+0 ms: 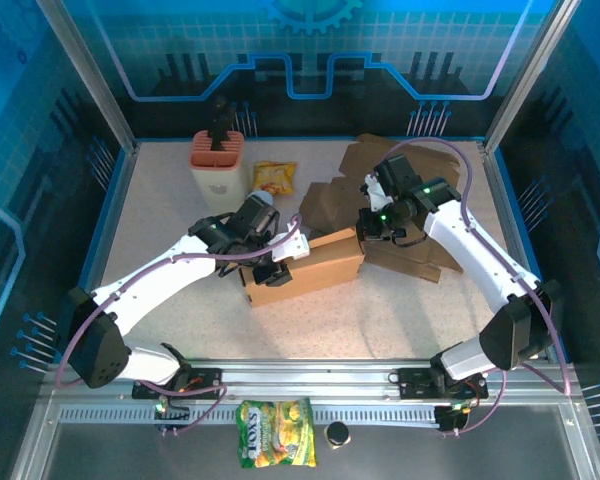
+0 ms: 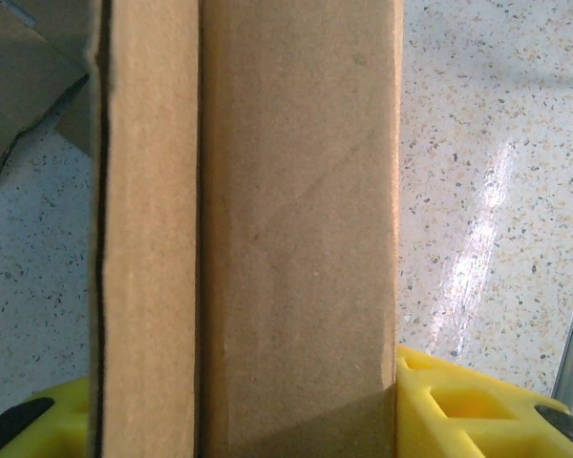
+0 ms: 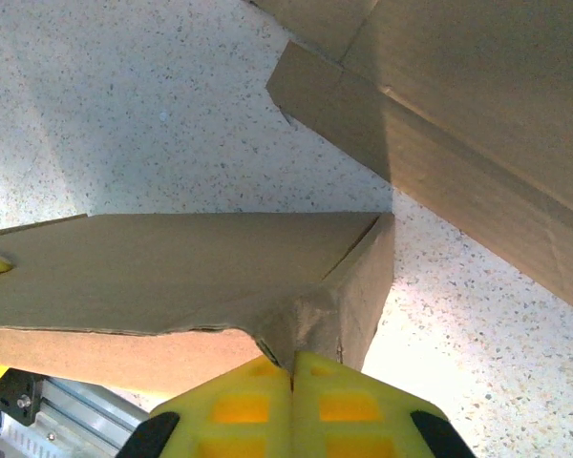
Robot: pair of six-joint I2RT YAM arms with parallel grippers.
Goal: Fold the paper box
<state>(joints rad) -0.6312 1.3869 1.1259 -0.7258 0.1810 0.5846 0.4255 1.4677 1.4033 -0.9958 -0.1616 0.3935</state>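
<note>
The brown paper box lies in the middle of the table, long side running left to right. My left gripper straddles its left end; in the left wrist view the box runs up between the yellow fingers, which press on both of its sides. My right gripper is at the box's right end. In the right wrist view its fingers are shut together, pinching the crumpled corner of the box at its end wall.
More flat brown cardboard lies behind and under the right arm, also seen as cardboard. An orange-and-white container and a yellow snack packet stand at the back left. A sweets bag lies on the front rail.
</note>
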